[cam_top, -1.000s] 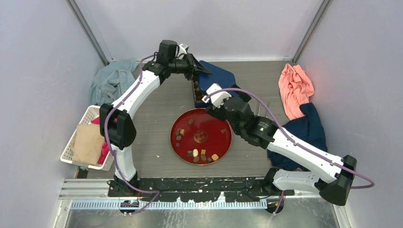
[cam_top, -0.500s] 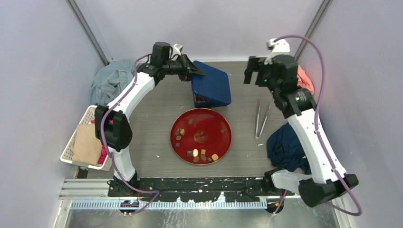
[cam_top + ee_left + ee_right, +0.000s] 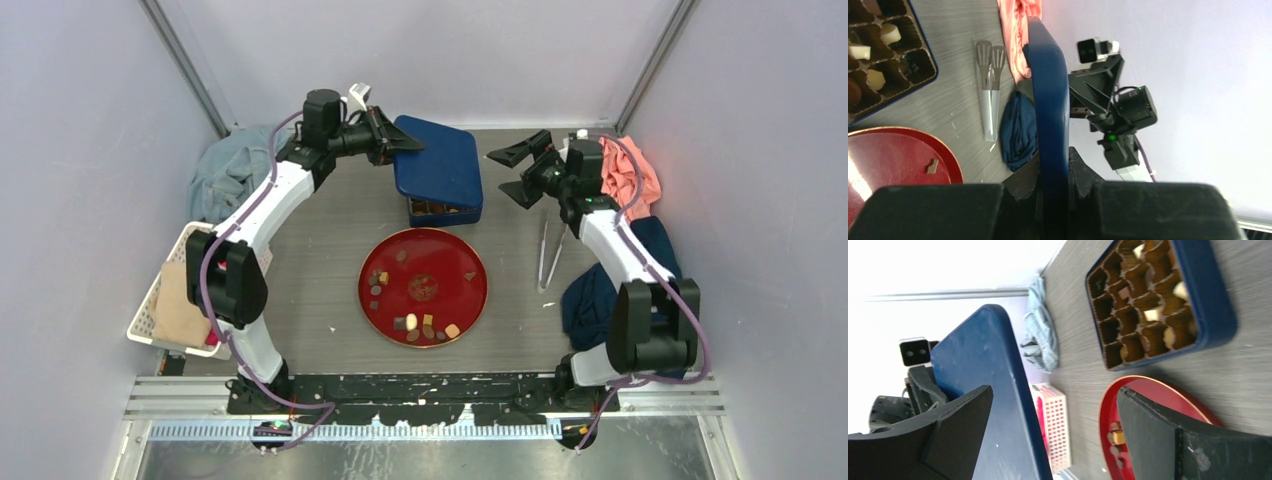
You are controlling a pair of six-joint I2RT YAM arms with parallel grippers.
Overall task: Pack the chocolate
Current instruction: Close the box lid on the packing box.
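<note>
Swinging away from above the round red plate [image 3: 365, 290], the right claw [image 3: 512, 173] now sits past the plate's far right side, its fingers wide apart and empty, pointing at the flat dark blue lid [image 3: 440, 165]. The left claw [image 3: 385, 140] is still clamped on that lid's edge, holding it over the blue box with brown cups [image 3: 440, 210] just behind the plate, maybe a bit tilted, though that is hard to see. Many small brown, tan and white chocolate pieces [image 3: 412, 322] still lie on the plate and some sit in the box, so packing looks unfinished.
</note>
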